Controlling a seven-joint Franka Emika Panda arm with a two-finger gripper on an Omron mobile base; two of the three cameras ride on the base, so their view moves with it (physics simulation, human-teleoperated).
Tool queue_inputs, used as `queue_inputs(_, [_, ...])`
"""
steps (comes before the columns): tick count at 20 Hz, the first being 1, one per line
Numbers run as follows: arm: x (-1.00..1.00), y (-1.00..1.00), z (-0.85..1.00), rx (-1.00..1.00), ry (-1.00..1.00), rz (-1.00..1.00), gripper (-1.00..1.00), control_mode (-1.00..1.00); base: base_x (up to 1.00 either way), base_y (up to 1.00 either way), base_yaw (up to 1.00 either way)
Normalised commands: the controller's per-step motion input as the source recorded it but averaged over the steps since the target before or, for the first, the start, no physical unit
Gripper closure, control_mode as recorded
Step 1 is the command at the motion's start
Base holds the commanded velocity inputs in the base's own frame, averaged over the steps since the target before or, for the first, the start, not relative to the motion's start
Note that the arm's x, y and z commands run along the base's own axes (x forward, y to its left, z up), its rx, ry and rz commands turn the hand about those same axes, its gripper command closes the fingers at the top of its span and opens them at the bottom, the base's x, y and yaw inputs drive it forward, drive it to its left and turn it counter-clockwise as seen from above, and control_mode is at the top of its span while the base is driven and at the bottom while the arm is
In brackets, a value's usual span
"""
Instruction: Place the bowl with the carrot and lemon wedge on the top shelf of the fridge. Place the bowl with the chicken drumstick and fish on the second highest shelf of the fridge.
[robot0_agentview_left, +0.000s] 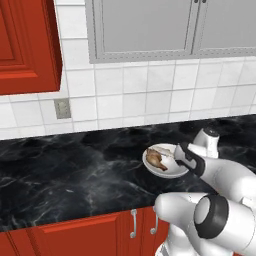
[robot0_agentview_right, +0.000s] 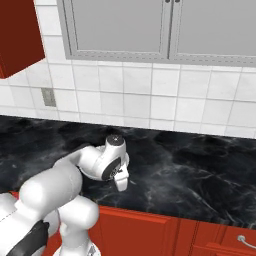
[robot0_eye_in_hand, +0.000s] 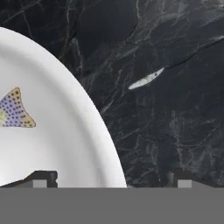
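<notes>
my gripper (robot0_eye_in_hand: 111, 179) is spread wide over the white bowl (robot0_agentview_left: 175, 171) rim; drumstick (robot0_agentview_left: 156, 159) and fish (robot0_eye_in_hand: 15, 110) inside.

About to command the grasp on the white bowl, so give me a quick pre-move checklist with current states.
1. Tool open: ok, fingertips wide apart.
2. Bowl rim between the fingertips: ok, the white bowl has its rim edge in the gap, hand view.
3. Contents inside: ok, chicken drumstick lies in the bowl; fish tail rests on the bowl floor.
4. Bowl seated flat on black marble counter: ok.
5. Tool height above rim: cannot tell.
6. Fridge shelf free: cannot tell.
</notes>
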Motion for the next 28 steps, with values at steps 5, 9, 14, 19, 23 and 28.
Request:
queue_inputs(5, [0.22,0.00,-0.10,0.00,0.01,0.00,-1.00,-1.00,0.00,0.00,0.00])
queue_inputs(9, [0.02,0.00,-0.02,0.00,0.01,0.00,1.00,-1.00,0.00,0.00,0.00])
queue_inputs(14, [0.00,0.00,0.00,0.00,0.00,0.00,1.00,-1.00,0.00,0.00,0.00])
queue_inputs(19, [-0.08,0.00,0.22,0.00,-0.10,0.00,1.00,-1.00,0.00,0.00,0.00])
queue_inputs(23, [-0.20,0.00,0.51,0.00,-0.17,-0.02,1.00,-1.00,0.00,0.00,0.00])
queue_inputs(28, [-0.39,0.00,0.60,0.00,-0.17,-0.02,1.00,-1.00,0.00,0.00,0.00])
